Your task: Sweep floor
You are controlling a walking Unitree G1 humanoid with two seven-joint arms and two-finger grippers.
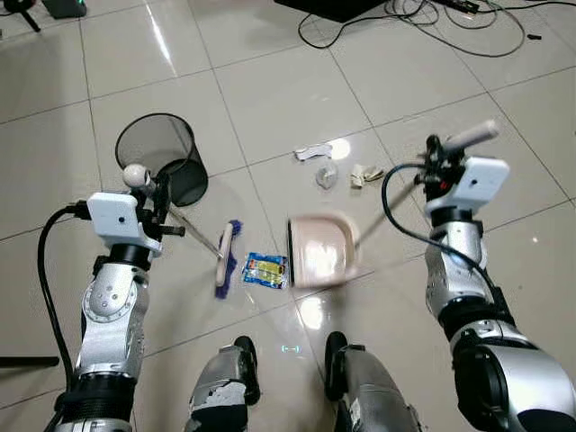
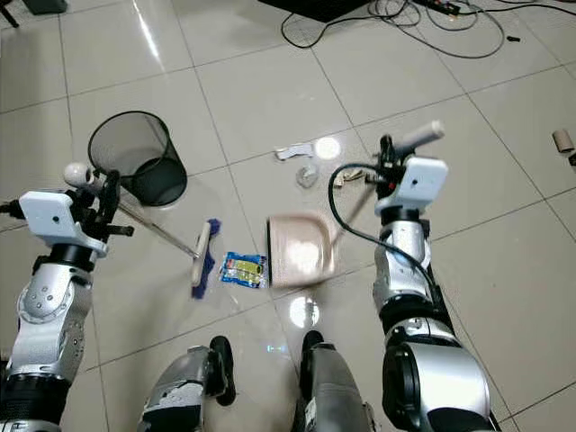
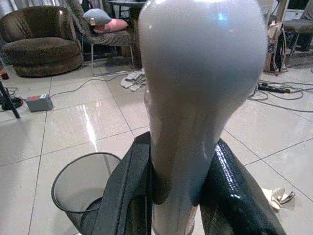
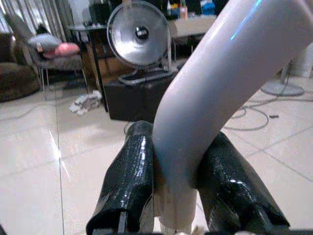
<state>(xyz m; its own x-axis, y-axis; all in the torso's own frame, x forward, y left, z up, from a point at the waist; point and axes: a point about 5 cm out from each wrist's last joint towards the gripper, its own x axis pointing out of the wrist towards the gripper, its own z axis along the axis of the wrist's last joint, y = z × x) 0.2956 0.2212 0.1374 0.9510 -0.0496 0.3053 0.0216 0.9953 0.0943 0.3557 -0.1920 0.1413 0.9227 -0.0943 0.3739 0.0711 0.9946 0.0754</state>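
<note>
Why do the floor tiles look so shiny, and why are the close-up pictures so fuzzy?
Eye views: ceiling lights bounce off the glossy floor as bright glare spots, one beside the crumpled paper, another near the dustpan. Left wrist view: the broom handle sits so near the lens it blurs, while the room behind stays sharper. Right wrist view: the dustpan handle is likewise soft.

I see glossy tile floor [image 1: 270, 99]. On it: mesh bin [image 1: 162, 157] upright, broom head [image 1: 225, 256] w/ yellow wrapper [image 1: 266, 269] just beside, dustpan [image 1: 319, 250] next to that, paper scraps [image 1: 328, 162] beyond, cables [image 1: 432, 22] at far edge.
</note>
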